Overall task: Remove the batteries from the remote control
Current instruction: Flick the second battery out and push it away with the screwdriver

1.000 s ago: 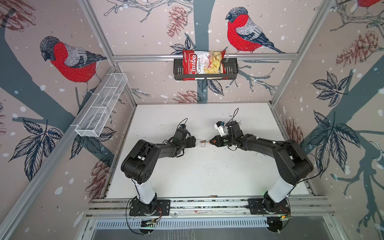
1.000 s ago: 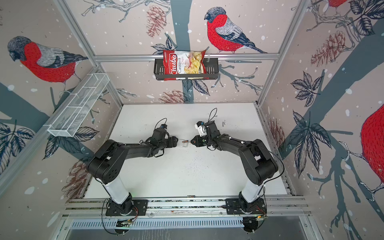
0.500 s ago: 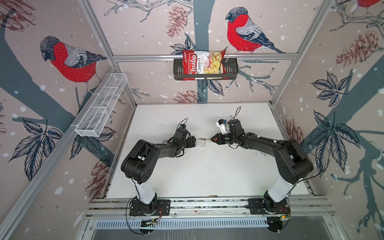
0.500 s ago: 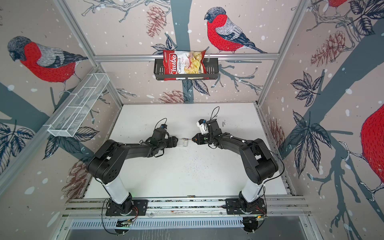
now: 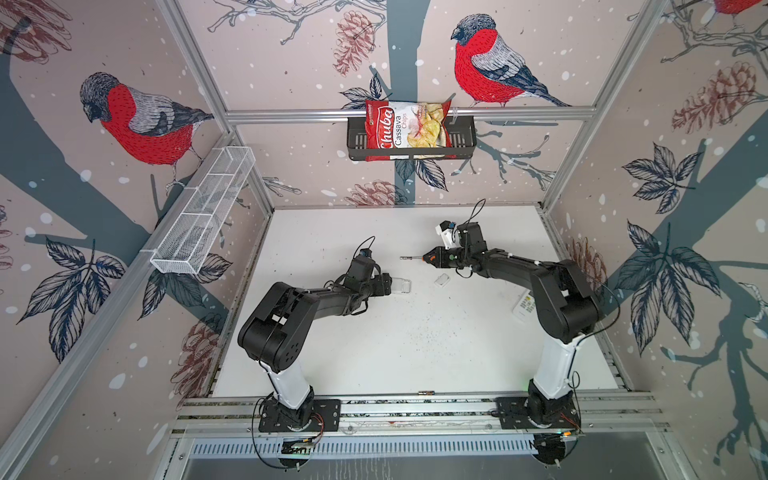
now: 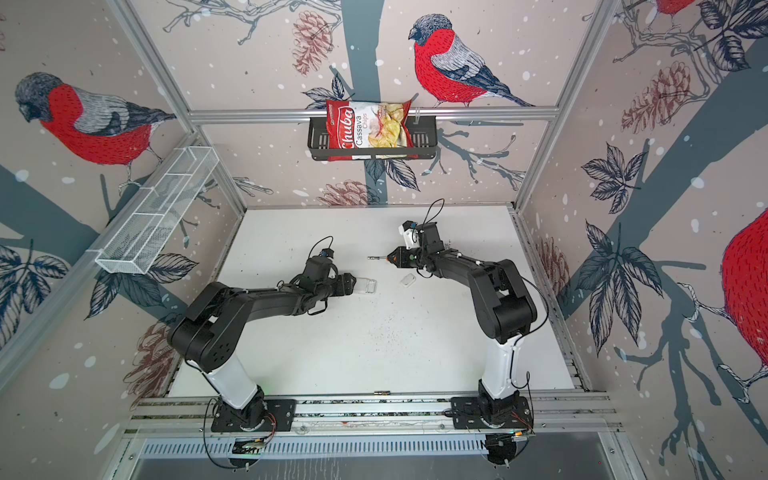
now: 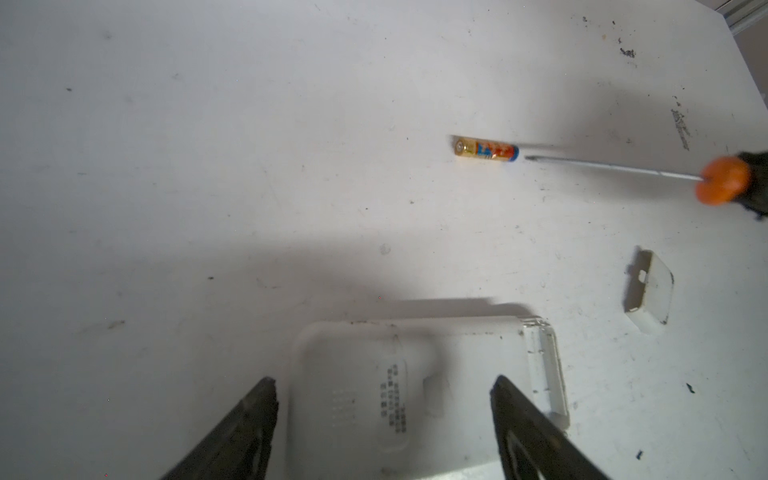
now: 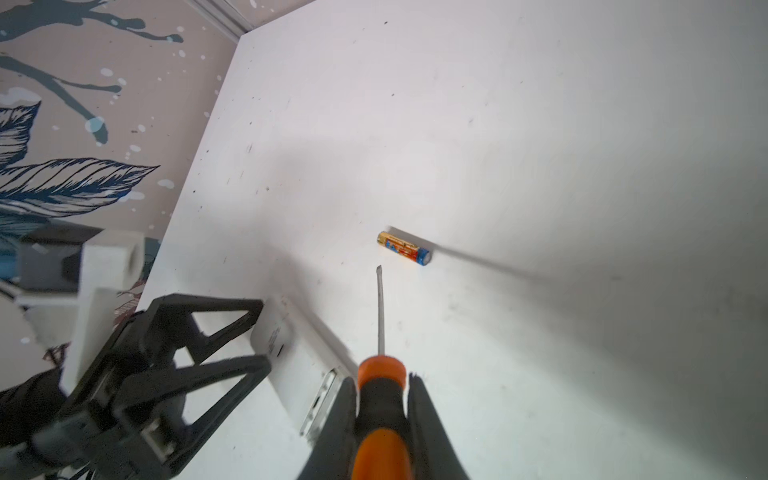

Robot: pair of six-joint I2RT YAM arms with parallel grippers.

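The battery was too small for you to make out in either top view; only the wrist views resolved it. The left wrist view cut off the remote control at its near side. The open compartment at its far end showed edge-on, so you could not tell what it contained. The right arm hid most of a white keypad-like object near the right edge of the table. The left gripper had its fingers set wide, holding nothing, over the remote control. The right gripper was pressed together on the handle of the screwdriver. The battery lay on its side on the bare table near the middle, just beyond the screwdriver's tip and not touching it. It was apart from the left gripper and clear of the remote control. The detached cover lay on the table near the remote control's open end.
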